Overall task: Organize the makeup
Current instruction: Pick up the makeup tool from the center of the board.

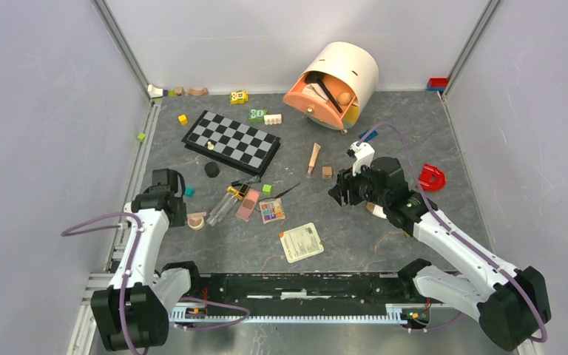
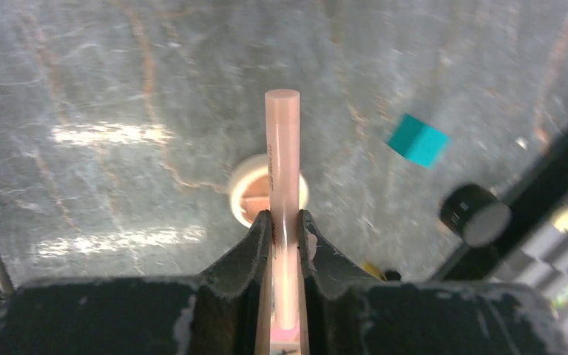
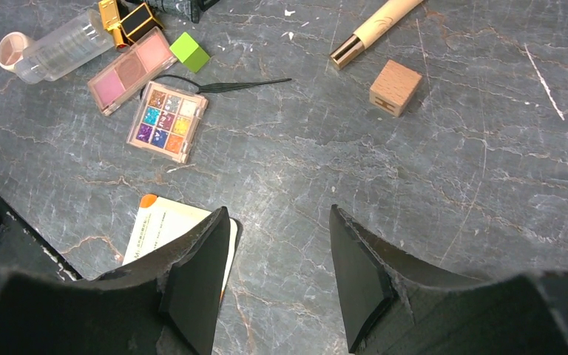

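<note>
The step in hand seems to be carrying one cosmetic toward the big cream-and-peach round case (image 1: 340,70). It lies on its side at the far middle-right, with its mouth open and a brush inside. The left gripper (image 2: 285,222), at the near left, is clenched on a slim pink pencil (image 2: 282,148). The pencil stands out straight between the fingers, and its free end is over a round peach compact (image 2: 248,194). I cannot tell whether it touches the compact. The right gripper (image 3: 277,214) is released, its jaws about half open and empty. It hovers over bare table just beside a white-and-orange paper card (image 3: 166,229).

In my judgement the next move calls for a lift clear of the compact. Then comes a long way to the far right, past the black-and-grey chessboard (image 1: 231,140), or a handover to the right arm, which is nearer to the case.

The room is a booth of plain pale grey walls (image 1: 44,111). The table (image 1: 384,237) is dark grey with a marble pattern, flat and a little shiny. In its middle lie a clear plastic tube (image 3: 63,52), a pink eyeshadow palette (image 3: 129,70) and a multicolour eyeshadow palette (image 3: 167,121), close together. A small wooden cube (image 3: 395,87) sits apart to their right.
</note>
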{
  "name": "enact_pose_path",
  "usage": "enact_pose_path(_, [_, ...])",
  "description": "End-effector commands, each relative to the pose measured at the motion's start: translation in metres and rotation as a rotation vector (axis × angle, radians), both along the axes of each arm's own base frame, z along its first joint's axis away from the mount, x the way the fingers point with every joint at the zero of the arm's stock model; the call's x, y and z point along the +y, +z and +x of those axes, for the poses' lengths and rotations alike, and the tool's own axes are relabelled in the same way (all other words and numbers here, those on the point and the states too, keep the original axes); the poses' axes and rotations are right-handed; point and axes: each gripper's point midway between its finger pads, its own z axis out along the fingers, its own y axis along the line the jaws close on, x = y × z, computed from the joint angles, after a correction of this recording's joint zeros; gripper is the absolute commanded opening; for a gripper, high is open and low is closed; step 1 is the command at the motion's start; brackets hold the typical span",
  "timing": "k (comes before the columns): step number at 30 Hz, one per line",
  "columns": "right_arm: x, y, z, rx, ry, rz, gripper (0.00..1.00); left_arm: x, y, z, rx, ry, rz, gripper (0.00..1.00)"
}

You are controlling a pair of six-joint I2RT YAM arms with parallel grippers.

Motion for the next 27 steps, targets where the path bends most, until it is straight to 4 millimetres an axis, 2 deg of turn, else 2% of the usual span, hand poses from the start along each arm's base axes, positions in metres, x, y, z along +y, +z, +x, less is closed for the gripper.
enact_pose_path(1, [-0.002, 0.026, 0.007, -0.077, -0.022, 0.018, 0.59, -0.012, 0.039, 0.034, -0.110, -0.259, 0.010, 0.02])
enact_pose_path(3, [-0.003, 0.027, 0.007, -0.083, -0.028, 0.018, 0.59, -0.028, 0.046, 0.052, -0.165, -0.404, -0.029, 0.02])
enact_pose_path(5, [-0.004, 0.026, 0.006, -0.084, -0.027, 0.018, 0.59, -0.048, 0.056, 0.080, -0.275, -0.565, -0.062, 0.02])
enact_pose_path(9, [-0.002, 0.024, 0.005, -0.084, -0.014, 0.018, 0.60, -0.100, 0.061, 0.106, -0.329, -0.868, -0.138, 0.02])
enact_pose_path(12, [0.000, 0.024, 0.005, -0.085, -0.002, 0.020, 0.60, -0.159, 0.068, 0.117, -0.306, -1.114, -0.102, 0.02])
enact_pose_path(14, [0.002, 0.025, 0.004, -0.089, 0.011, 0.027, 0.60, -0.203, 0.076, 0.123, -0.360, -1.251, -0.098, 0.02])
enact_pose_path(17, [0.004, 0.028, 0.002, -0.091, 0.028, 0.039, 0.60, -0.265, 0.088, 0.124, -0.516, -1.434, -0.152, 0.02])
enact_pose_path(20, [0.003, 0.031, 0.000, -0.102, 0.022, 0.051, 0.61, -0.307, 0.093, 0.118, -0.624, -1.584, -0.190, 0.02])
enact_pose_path(23, [0.001, 0.036, -0.002, -0.129, 0.012, 0.077, 0.61, -0.336, 0.100, 0.107, -0.727, -1.731, -0.184, 0.02])
enact_pose_path(27, [0.001, 0.045, -0.006, -0.169, -0.003, 0.137, 0.63, -0.364, 0.118, 0.090, -0.906, -1.883, -0.136, 0.02])
